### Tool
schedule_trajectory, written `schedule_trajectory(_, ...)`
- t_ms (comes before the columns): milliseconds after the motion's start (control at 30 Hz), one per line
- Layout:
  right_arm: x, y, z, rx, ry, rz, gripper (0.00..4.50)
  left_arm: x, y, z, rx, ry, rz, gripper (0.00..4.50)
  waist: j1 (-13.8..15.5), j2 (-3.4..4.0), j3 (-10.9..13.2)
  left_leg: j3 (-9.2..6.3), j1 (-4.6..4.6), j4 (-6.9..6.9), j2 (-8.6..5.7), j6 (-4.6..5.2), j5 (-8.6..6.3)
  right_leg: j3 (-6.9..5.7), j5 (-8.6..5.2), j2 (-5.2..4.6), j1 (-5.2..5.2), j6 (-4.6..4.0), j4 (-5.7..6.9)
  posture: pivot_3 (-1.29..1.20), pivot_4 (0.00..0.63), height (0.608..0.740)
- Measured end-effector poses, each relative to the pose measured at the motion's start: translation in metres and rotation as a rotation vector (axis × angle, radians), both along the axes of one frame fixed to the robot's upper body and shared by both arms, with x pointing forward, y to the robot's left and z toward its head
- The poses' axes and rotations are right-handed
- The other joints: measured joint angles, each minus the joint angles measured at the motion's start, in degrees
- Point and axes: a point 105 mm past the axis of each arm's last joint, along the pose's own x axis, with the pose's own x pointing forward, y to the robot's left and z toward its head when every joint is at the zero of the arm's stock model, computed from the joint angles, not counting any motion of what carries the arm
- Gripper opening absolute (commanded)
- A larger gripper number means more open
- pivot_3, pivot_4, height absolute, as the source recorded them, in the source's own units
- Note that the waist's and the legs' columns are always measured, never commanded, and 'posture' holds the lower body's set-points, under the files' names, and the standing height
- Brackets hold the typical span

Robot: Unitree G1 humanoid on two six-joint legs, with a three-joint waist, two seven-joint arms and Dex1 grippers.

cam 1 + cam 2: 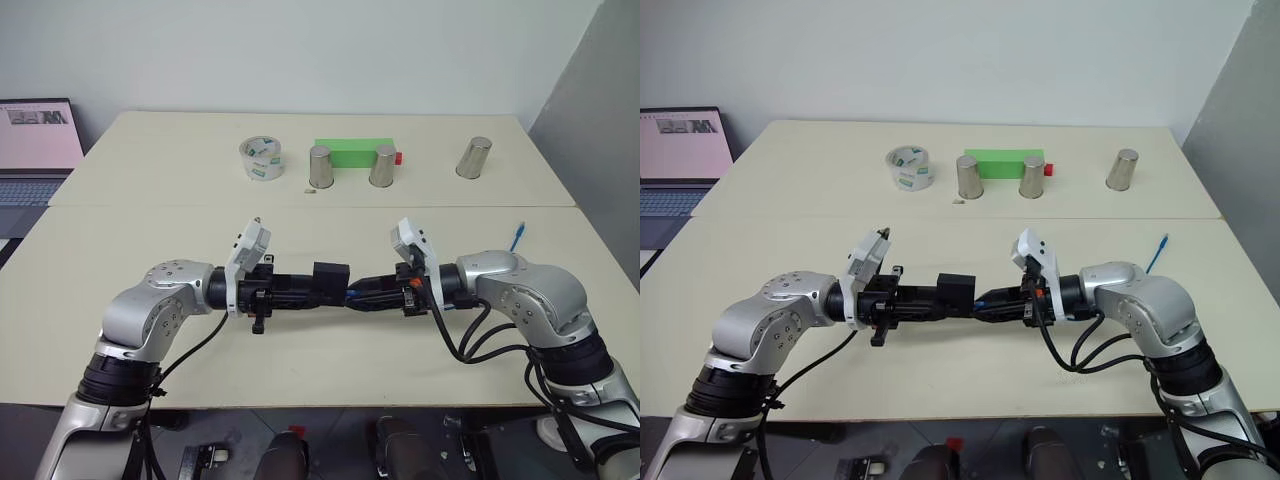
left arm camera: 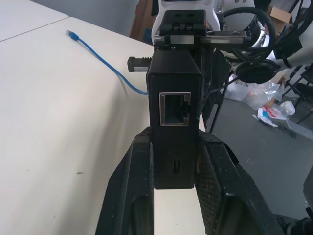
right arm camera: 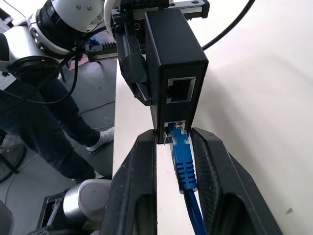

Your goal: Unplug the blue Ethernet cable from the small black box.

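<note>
A: Where do the task's things sit?

B: The small black box (image 1: 330, 278) is held in mid-air above the cream surface (image 1: 300, 370), low in the head view, near 6 o'clock. The left end effector (image 2: 173, 161) is clamped shut on it, one black finger on each side. The blue Ethernet cable (image 3: 182, 161) is plugged into the box's lower port.

A: And the right end effector?

B: The right end effector (image 3: 178, 166) comes in from the opposite side. Its fingers flank the blue plug boot very closely; I cannot tell if they are pinching it.

A: How far along is the task?

B: I judge it to be at the pulling step. The plug is seated, so unplugging remains.

A: What else is around?

B: Toward 12 o'clock stand a tape roll (image 1: 260, 160), three steel cups (image 1: 320, 167) and a green block (image 1: 352, 151). A laptop (image 1: 38, 140) sits at 10 o'clock. The cable's free end (image 1: 517, 236) lies at 3 o'clock. Nothing blocks the pull.
</note>
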Motion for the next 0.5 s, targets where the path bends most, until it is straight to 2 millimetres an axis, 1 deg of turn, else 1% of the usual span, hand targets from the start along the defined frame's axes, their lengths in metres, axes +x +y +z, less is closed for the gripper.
schedule_trajectory(267, -0.0027, -0.0019, -0.0003, -0.029, 0.009, 0.046, 0.69, -0.003, -0.0025, -0.0014, 0.013, 0.003, -0.03, 0.77, -0.01, 0.0, 0.0, 0.0, -0.02, 0.0, 0.0, 0.0, 0.0, 0.0, 0.0, 0.0, -0.03, 0.0, -0.01, 0.0, 0.15, 0.74)
schedule_trajectory(333, -0.0024, -0.0018, -0.0001, -0.027, 0.011, 0.047, 1.39, -0.0028, -0.0023, -0.0011, 0.012, 0.002, -0.029, 0.77, -0.01, 0.0, 0.0, 0.0, -0.02, -0.01, 0.0, 0.0, 0.0, 0.0, 0.0, 0.0, -0.03, 0.0, -0.01, 0.0, 0.15, 0.74)
schedule_trajectory(367, -0.0026, -0.0017, 0.0001, -0.026, 0.011, 0.048, 1.54, -0.0029, -0.0025, -0.0012, 0.012, 0.003, -0.029, 0.77, -0.01, 0.0, 0.0, 0.0, -0.03, -0.01, 0.0, 0.0, 0.0, 0.0, 0.0, 0.0, -0.03, 0.0, -0.01, 0.0, 0.15, 0.74)
schedule_trajectory(400, -0.0035, -0.0008, 0.0006, -0.021, 0.013, 0.056, 1.84, -0.0028, -0.0029, -0.0013, 0.011, 0.003, -0.029, 0.77, -0.02, 0.0, 0.0, 0.0, -0.03, 0.0, 0.0, 0.0, 0.0, 0.0, 0.0, 0.0, -0.03, 0.0, -0.01, 0.0, 0.15, 0.74)
schedule_trajectory(433, -0.0036, -0.0008, 0.0006, -0.021, 0.013, 0.056, 1.98, -0.0027, -0.003, -0.0014, 0.011, 0.004, -0.028, 0.77, -0.01, 0.0, 0.0, 0.01, -0.04, -0.01, 0.0, 0.0, 0.0, 0.0, 0.0, 0.0, -0.03, 0.0, -0.02, 0.0, 0.15, 0.74)
schedule_trajectory(467, -0.0036, -0.0009, 0.0006, -0.021, 0.013, 0.056, 2.25, -0.0024, -0.0029, -0.0015, 0.012, 0.003, -0.025, 0.77, -0.01, 0.0, 0.0, 0.0, -0.04, 0.0, 0.0, 0.0, 0.0, 0.0, 0.0, 0.0, -0.03, 0.0, -0.02, 0.0, 0.15, 0.74)
schedule_trajectory(500, -0.0039, -0.0011, 0.0006, -0.021, 0.016, 0.057, 2.29, -0.0022, -0.0029, -0.0015, 0.012, 0.003, -0.023, 0.77, -0.01, 0.0, 0.0, 0.0, -0.04, 0.0, 0.0, 0.0, 0.0, 0.0, 0.0, 0.0, -0.03, 0.0, -0.02, 0.0, 0.15, 0.74)
